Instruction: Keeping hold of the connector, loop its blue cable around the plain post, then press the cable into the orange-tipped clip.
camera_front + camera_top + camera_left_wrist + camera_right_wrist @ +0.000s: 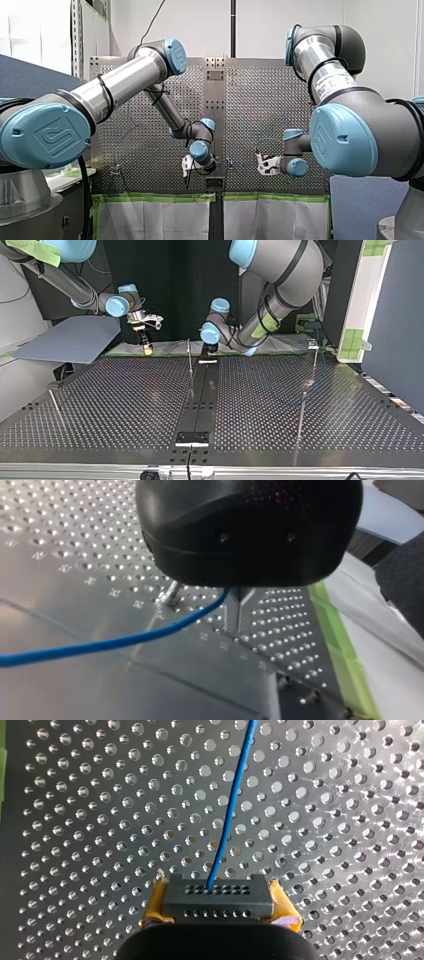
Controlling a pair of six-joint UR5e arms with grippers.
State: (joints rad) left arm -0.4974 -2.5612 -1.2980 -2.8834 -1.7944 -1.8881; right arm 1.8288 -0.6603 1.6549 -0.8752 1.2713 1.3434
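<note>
Our right gripper (220, 914) clamps the connector (218, 901) between yellow pads (156, 904). Its blue cable (230, 810) runs ahead to our left gripper (239, 612), fingers pinched narrow about it beside a post (171, 594) (no loop shows yet). Clipping is also left to do.

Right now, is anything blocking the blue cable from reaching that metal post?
Nothing visible does: the blue cable runs beside the post, with only bare perforated table between them.
</note>
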